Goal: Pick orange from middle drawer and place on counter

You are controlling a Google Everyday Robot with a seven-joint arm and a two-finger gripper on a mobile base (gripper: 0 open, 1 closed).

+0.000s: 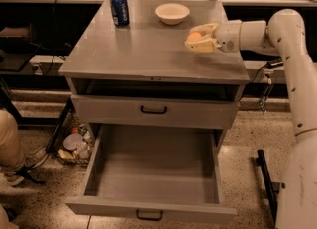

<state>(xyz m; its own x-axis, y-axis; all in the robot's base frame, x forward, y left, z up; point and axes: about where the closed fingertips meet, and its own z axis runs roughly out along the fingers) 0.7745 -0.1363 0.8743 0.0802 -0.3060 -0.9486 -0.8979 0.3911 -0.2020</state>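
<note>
The orange (194,36) sits between the cream fingers of my gripper (198,38), which is shut on it. The gripper reaches in from the right, just above the right side of the grey counter (143,49). I cannot tell whether the orange touches the surface. The middle drawer (153,173) stands pulled open at the bottom, its grey floor bare, with a small black handle on its front.
A blue soda can (119,9) stands at the counter's back left and a white bowl (172,13) at the back middle, just left of the gripper. The drawer above (153,110) is closed. Clutter lies on the floor at left (74,146).
</note>
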